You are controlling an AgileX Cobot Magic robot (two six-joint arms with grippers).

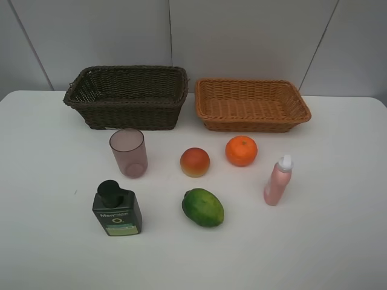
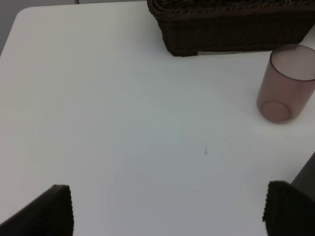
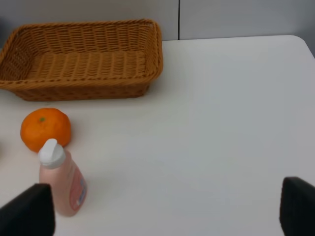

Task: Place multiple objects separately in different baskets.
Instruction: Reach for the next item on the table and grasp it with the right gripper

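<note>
Left pincer and right pincer gape empty (unseen from above, where pump bottle shows).

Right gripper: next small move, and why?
Likely ease the right gripper toward the pink bottle: its jaws are open and empty, the bottle stands upright close by, and the tan basket beyond holds nothing.

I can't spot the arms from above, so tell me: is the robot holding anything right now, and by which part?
Nothing is held. The left and right jaws both stand open and empty above the white table.
</note>
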